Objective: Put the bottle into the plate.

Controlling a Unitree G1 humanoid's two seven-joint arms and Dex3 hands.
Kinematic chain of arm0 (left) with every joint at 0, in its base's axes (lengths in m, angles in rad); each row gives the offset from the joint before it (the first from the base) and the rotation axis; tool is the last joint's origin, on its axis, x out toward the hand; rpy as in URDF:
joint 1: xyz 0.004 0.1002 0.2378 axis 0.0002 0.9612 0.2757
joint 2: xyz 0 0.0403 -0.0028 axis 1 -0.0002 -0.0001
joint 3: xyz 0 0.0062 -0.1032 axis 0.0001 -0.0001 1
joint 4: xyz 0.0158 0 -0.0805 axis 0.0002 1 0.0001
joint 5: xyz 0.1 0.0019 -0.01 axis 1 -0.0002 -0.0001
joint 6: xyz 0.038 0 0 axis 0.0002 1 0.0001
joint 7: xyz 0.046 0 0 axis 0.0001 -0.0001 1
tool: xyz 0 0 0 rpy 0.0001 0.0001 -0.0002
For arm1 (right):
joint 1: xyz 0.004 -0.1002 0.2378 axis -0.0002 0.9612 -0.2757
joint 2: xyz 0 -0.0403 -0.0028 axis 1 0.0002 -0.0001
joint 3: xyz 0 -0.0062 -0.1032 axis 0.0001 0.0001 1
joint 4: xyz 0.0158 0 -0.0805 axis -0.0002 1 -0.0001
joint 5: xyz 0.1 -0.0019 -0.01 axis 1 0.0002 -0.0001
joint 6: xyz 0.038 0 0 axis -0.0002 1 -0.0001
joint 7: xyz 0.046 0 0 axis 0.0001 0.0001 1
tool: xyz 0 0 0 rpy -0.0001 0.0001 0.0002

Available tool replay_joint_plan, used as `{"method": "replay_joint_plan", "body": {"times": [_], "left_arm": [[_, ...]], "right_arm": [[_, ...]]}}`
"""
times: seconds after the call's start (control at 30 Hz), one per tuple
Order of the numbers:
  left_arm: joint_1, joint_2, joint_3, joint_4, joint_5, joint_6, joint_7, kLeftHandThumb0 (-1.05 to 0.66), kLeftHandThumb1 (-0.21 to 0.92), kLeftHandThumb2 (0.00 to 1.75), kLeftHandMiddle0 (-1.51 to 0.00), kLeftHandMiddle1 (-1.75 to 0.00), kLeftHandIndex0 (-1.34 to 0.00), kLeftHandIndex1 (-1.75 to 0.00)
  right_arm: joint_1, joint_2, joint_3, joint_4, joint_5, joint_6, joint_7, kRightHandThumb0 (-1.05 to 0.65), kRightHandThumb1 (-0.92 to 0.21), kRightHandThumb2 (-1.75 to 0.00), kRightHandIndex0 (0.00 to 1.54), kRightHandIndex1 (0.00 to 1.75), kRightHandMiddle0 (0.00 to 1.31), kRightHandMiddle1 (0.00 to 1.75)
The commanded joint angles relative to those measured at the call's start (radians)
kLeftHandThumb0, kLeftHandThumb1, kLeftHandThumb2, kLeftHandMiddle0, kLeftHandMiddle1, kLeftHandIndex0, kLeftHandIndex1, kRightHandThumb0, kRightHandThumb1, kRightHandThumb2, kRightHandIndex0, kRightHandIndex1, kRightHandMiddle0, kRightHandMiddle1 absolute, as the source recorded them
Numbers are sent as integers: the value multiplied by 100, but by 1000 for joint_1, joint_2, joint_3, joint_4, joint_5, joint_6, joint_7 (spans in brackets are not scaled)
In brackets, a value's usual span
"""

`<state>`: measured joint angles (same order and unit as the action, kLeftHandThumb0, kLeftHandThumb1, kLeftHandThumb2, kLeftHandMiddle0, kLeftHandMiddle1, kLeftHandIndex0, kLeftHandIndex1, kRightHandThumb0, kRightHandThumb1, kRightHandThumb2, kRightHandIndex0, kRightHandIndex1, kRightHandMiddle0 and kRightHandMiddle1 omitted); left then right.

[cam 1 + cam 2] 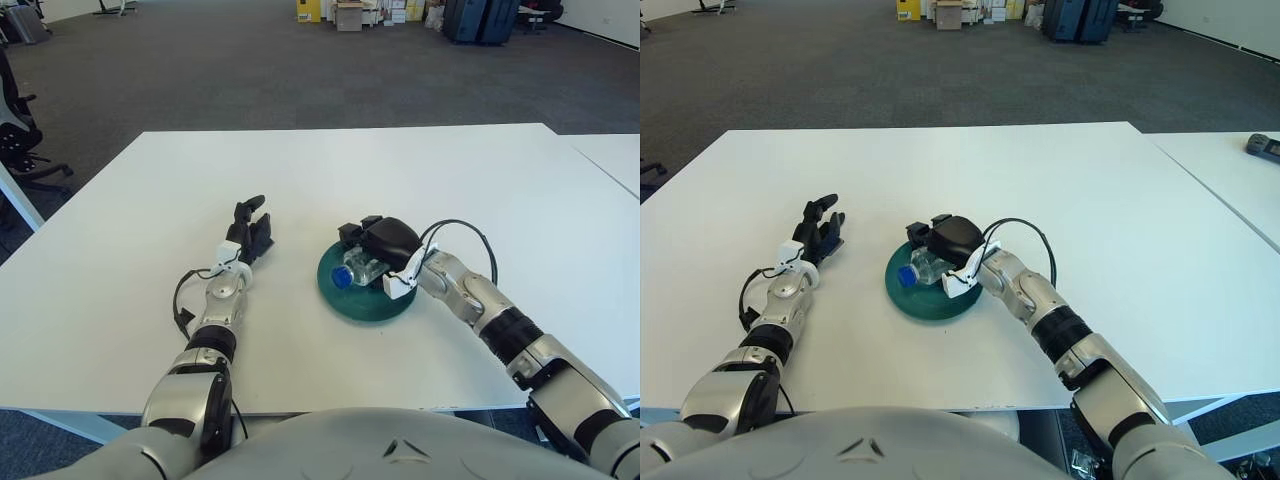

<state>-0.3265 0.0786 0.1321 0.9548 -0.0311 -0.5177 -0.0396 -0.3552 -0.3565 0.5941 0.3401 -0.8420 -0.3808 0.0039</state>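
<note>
Clear plastic bottle [358, 268] with blue cap [342, 278], lying on its side across the dark green plate [366, 301], cap end towards the robot's left. Clamped from the side by the right hand [383, 242], black fingers [352, 233] curled over the far side of the body; cap projecting just beyond the fingertips on the left, plate rim showing below and to either side of the grip. Whether the underside of the bottle touches the plate surface: not resolvable, though no gap visible. Black cable [462, 229] looping up behind the right wrist, away from the fingers.

Left hand [248, 231] showing over the white table [420, 170], to the left of the plate and apart from it. Fingers [245, 207] extended, slightly spread, holding nothing, tips pointing towards the far edge of the table. Plate rim lying to the right of these fingertips, with bare tabletop between.

Beyond the table, past both sets of fingertips: grey carpet [220, 70], stacked boxes [350, 12] and dark cases [480, 18] along the far side of the room; office chair [15, 130] at the extreme left.
</note>
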Motion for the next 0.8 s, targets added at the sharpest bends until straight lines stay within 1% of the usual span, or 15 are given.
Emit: {"method": "replay_joint_plan", "body": {"times": [0.0, 0.33, 0.6, 0.77], "left_arm": [[8, -5, -3, 2, 0, 8, 0, -74, 92, 85, -45, -12, 0, -91], [9, -7, -2, -3, -1, 6, 3, -73, 92, 85, -47, -13, 0, -93], [8, -9, -3, -4, 0, 17, 6, -75, 92, 87, -48, -13, 0, -96], [7, -7, -4, -4, 2, 18, 6, -76, 92, 88, -49, -13, 0, -98]], "right_arm": [[6, 6, -17, -22, 18, 7, -2, 0, 0, -168, 84, 174, 62, 175], [37, 22, -15, -20, 33, 8, 12, 0, -1, -167, 84, 173, 62, 175], [50, 33, -15, -4, 31, 5, -6, 0, -3, -165, 82, 174, 60, 175], [53, 39, -20, 9, 42, -1, -12, 0, -10, -158, 77, 175, 54, 175]]}}
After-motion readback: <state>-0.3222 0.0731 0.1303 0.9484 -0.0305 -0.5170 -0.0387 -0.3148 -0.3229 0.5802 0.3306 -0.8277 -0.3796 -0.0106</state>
